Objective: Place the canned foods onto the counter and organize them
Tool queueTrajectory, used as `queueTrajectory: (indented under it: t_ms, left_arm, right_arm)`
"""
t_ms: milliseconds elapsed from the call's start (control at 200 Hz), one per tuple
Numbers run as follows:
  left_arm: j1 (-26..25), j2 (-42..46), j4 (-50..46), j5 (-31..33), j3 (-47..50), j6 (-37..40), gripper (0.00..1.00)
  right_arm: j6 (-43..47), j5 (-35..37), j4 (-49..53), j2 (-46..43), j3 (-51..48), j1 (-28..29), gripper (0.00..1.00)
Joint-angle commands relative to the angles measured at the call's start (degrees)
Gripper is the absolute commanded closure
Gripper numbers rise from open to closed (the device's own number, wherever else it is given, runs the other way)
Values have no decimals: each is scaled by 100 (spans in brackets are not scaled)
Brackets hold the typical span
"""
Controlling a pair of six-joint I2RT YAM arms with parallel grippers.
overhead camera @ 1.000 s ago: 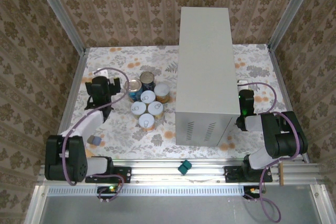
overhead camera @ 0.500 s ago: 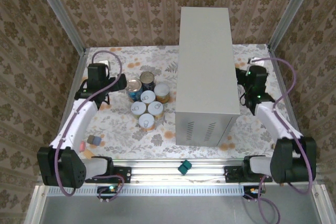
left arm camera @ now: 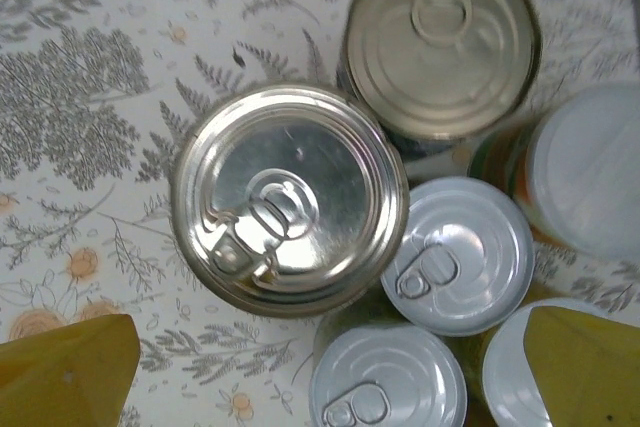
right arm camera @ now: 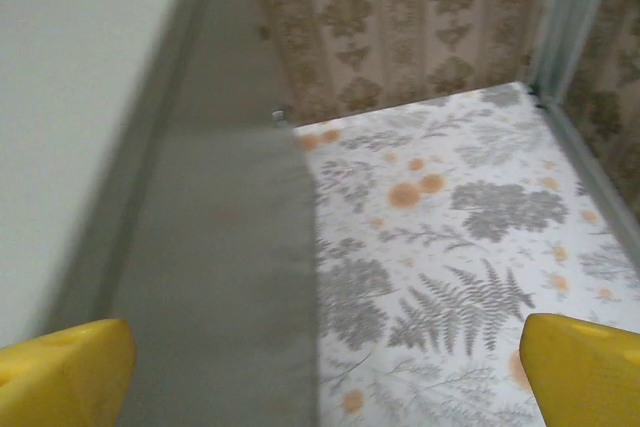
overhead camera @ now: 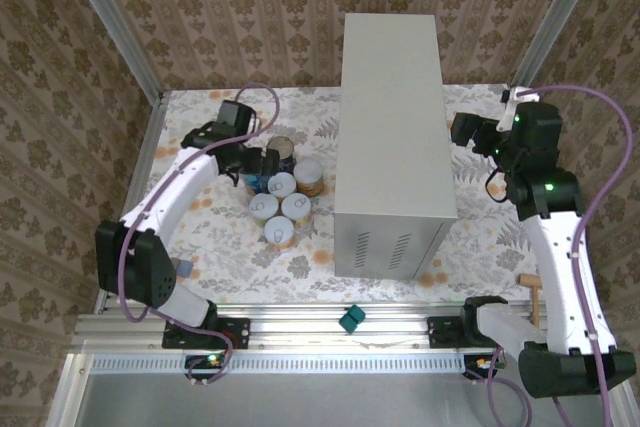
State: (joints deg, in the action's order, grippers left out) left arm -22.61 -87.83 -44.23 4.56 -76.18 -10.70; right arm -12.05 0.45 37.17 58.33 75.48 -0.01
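Overhead, the left gripper [overhead camera: 262,159] is hovering above the far side of a tight cluster of small cylindrical tins [overhead camera: 283,195], its yellow fingertips [left arm camera: 70,367] spread wide with nothing between them. In the left wrist view this gripper [left arm camera: 325,362] is looking straight down on a taller tin with a bare metal pull-tab top [left arm camera: 288,199]. A second metal-topped tin [left arm camera: 440,42] is standing just beyond it, and shorter white-lidded tins with yellow-orange labels [left arm camera: 458,255] are packing in against both. All the tins are sitting upright on the floral-patterned table surface [overhead camera: 200,237], left of its middle and nearer the far edge. They are standing just beside the left face of the tall light grey rectangular metal box [overhead camera: 395,97], whose flat top is bare.

The right gripper [overhead camera: 462,130] is hanging beside the right face of the box, towards the far right corner of the table. Its jaws are likewise standing wide apart and holding nothing, and the right wrist view of this gripper [right arm camera: 320,372] is taking in the grey wall and the floral surface.
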Motion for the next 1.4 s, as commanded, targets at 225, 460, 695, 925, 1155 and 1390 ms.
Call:
queueTrajectory:
  t_ms: [225,460,695,925,1155,1390]
  left_arm:
    - [-315,-206,-519,589,-253,125,0]
    - [-308,-287,-447,537,-237,270,0]
    - [-289,-578,-489,504,-426,222,0]
    - [-155,-704,-250,565,-277,111,0]
    - [-16,-889,-78,619,-171,120,0]
    - [249,-995,133,449,-48,198,0]
  right_arm:
    - [885,-1293,2446,209,2274,1795,0]
    - [819,-1338,2662,173,2447,2424,0]
    - [731,-1258,2551,30,2171,2622,0]
    - [783,-1244,2489,4,1997,2671,0]
    - [863,-1318,2358,-15,1924,2691,0]
    - [830,-1391,2278,126,1964,2708,0]
